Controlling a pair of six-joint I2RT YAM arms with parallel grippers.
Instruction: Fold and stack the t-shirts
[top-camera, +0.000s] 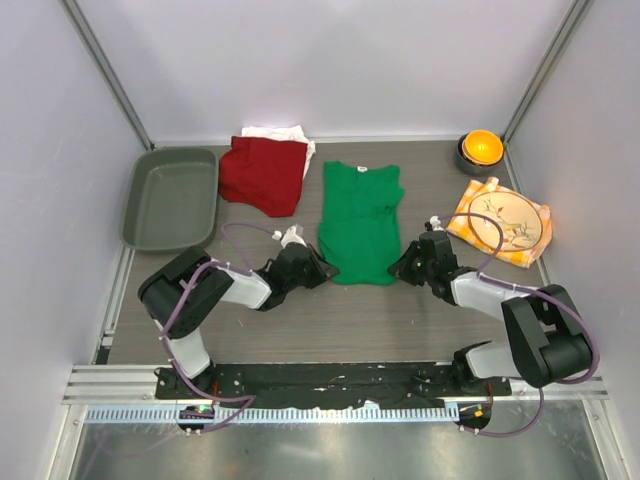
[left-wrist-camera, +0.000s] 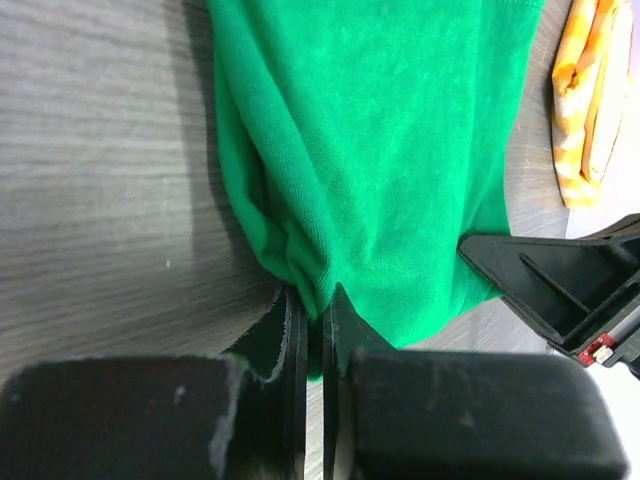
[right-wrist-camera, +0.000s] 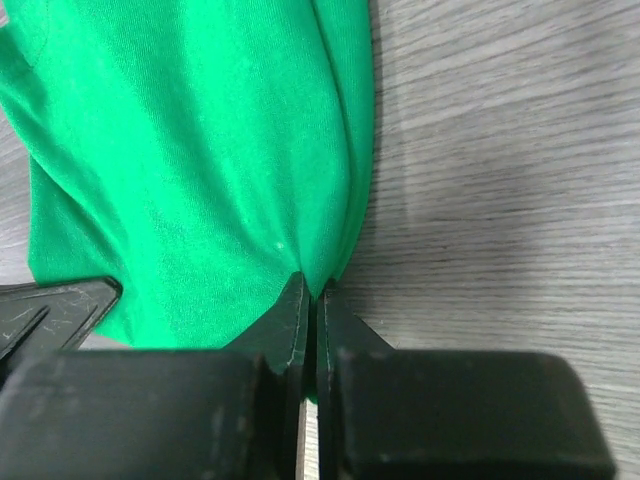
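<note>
Dark bowl (top-camera: 463, 158) far right holds an orange round object (top-camera: 481, 145); grey plastic tray (top-camera: 170, 198) sits far left. Bright green cloth t-shirt (top-camera: 360, 220) lies mid-table, its near corners pinched tight by left gripper (left-wrist-camera: 312, 305) and right gripper (right-wrist-camera: 310, 290); bare wood table (top-camera: 340, 320) shows nearer.

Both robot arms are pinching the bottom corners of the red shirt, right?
No, not red. The left fingers and right fingers pinch the bottom corners of the green shirt; the top view shows the red shirt lying apart.
</note>
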